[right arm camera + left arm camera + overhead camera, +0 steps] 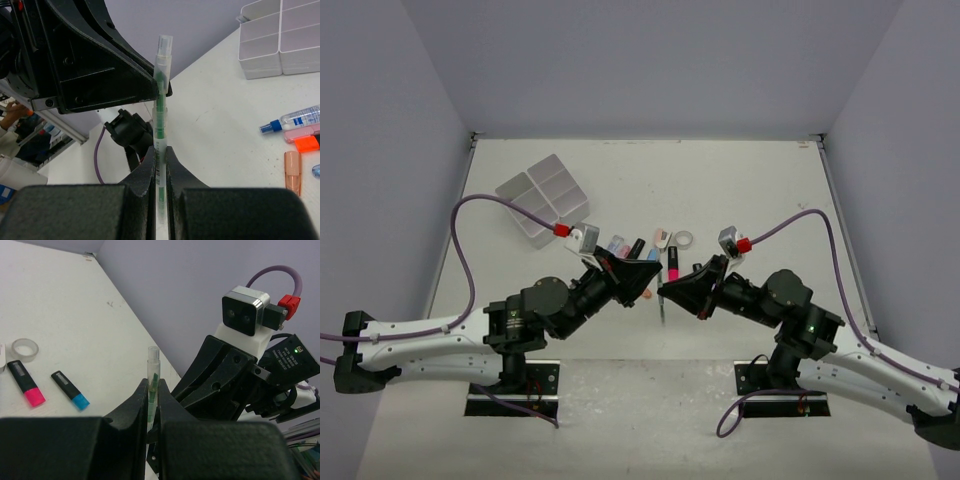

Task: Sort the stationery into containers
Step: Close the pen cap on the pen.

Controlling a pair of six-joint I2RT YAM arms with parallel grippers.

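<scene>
A thin clear pen with green ink [160, 100] stands between both grippers above the table's middle. My right gripper [160, 152] is shut on its lower barrel. My left gripper [153, 390] is shut on the same pen [153, 371] near its other end. From above, the two grippers [645, 270] [672, 285] meet tip to tip, and the pen [661, 305] pokes out below them. The white four-compartment tray [542, 197] sits at the far left. A pink highlighter [25, 383], a blue highlighter [70, 389] and a clear tape roll [25, 349] lie on the table.
More stationery lies behind the left gripper: a blue-capped item [295, 120], an orange highlighter [306, 144] and a peach one [292, 172]. The tray [280, 40] shows its deep compartments in the right wrist view. Grey walls close in the table on three sides.
</scene>
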